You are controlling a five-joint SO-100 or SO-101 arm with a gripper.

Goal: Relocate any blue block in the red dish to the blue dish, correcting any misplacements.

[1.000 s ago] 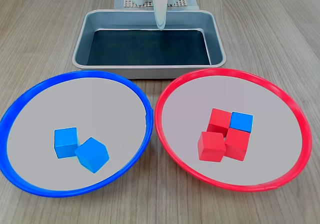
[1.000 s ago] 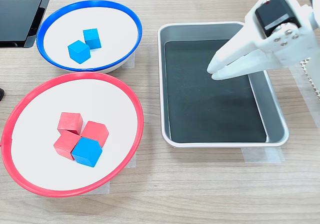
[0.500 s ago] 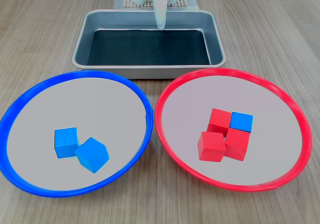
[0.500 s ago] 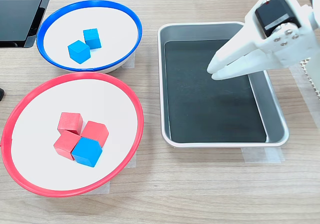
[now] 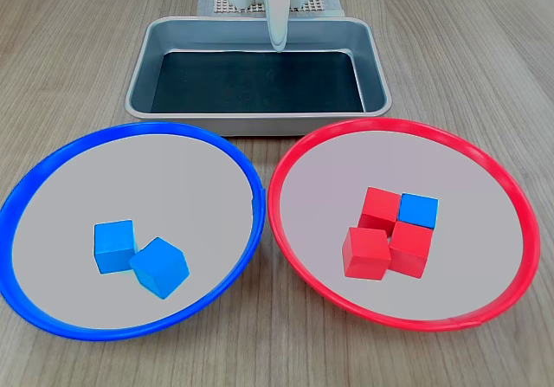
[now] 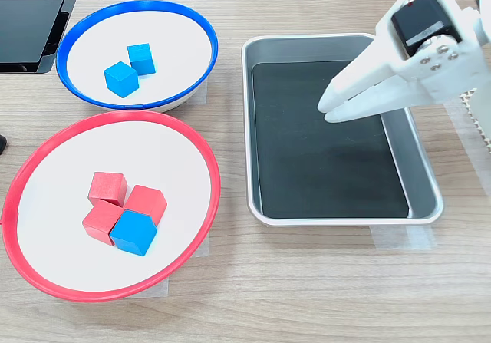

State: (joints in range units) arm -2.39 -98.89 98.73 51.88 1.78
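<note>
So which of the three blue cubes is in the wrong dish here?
The blue block in the red dish, packed against three red cubes. The other two blue cubes lie in the blue dish.

light wood-grain tabletop [image 5: 485,67], even light, dark panel [image 6: 31,21] at corner

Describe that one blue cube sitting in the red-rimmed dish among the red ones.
The blue block is a small, plain, bright-blue cube with smooth matte faces, the same size as its neighbours. It rests flat in the red dish, packed tightly into a cluster with three red cubes, touching at least two of them. In the first exterior view it sits at the cluster's upper right; in the second exterior view it is the nearest cube. Nothing grips it: the end effector hangs over the metal tray.
</note>
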